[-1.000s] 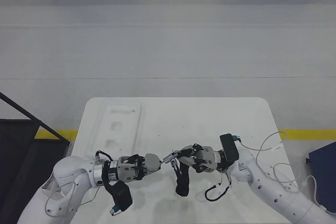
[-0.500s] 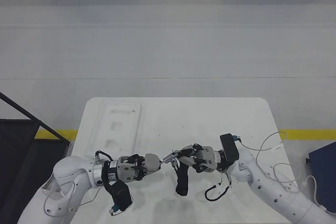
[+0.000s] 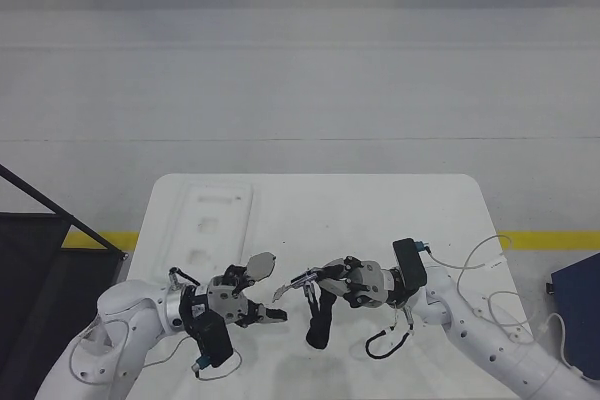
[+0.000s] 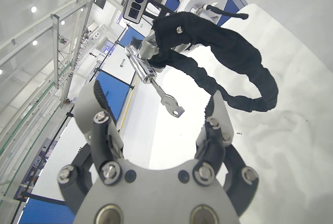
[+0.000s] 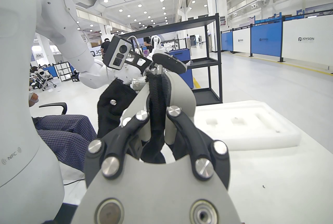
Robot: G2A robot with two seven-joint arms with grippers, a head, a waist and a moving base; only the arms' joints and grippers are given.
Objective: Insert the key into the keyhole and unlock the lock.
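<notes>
My left gripper (image 4: 156, 95) spread; key (image 4: 170, 103) in lock (image 4: 141, 67), long axis aimed between my fingers (image 4: 102, 100); my right gripper (image 5: 159, 79) pinching lock.

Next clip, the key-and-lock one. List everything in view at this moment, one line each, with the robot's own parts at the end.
key: one, silver, blade in the end of the lock's cylinder, head sticking out toward the open fingers, nothing gripping it.
lock: one, chrome cylinder with a black fabric-sleeved loop, held up over the table, the loop hanging down toward it.
foam tray: one, white, with recesses, on the table's far side to the robot's left.
table: one, white, under both arms.
left gripper: one, grey and black, open, just short of the key.
right gripper: one, grey and black, shut on the lock.
</notes>
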